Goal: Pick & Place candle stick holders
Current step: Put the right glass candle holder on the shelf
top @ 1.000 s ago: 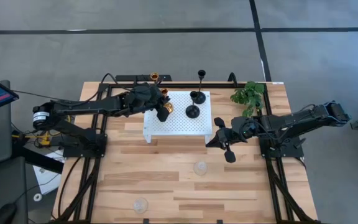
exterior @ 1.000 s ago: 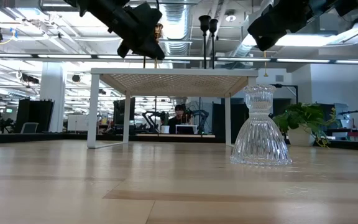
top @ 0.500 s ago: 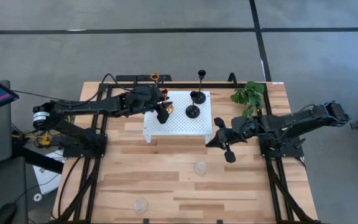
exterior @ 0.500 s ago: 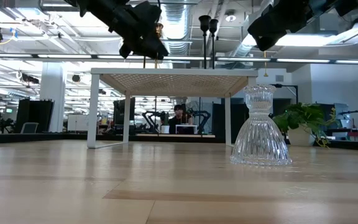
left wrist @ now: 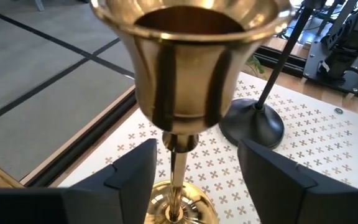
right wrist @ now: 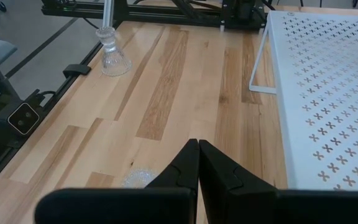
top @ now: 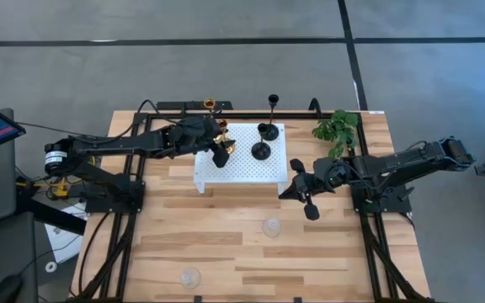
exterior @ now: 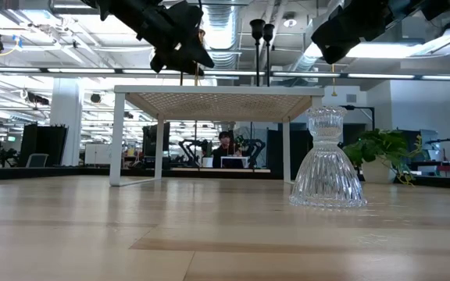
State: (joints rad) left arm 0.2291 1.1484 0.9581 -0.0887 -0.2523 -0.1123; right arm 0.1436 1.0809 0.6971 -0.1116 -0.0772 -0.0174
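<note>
A shiny gold candle stick holder (left wrist: 185,68) stands by its round base (left wrist: 178,208) on the left part of the white perforated platform (top: 242,172). My left gripper (left wrist: 196,149) is open, one finger on each side of its thin stem, touching nothing. Two black holders (top: 261,150) (top: 269,130) stand on the platform beside it. A second gold holder (top: 210,103) is on the platform too. Two clear glass holders (top: 270,225) (top: 190,276) stand on the wood near the front. My right gripper (top: 289,192) hangs shut by the platform's near right corner.
A green plant sprig (top: 337,128) lies at the far right of the table. The platform stands raised on thin legs (exterior: 119,136). Bare wood lies between the platform and the glass holders. Black arm frames run along both table sides.
My left gripper has opened and let go of the gold holder's stem. The holder stays upright on the platform.
</note>
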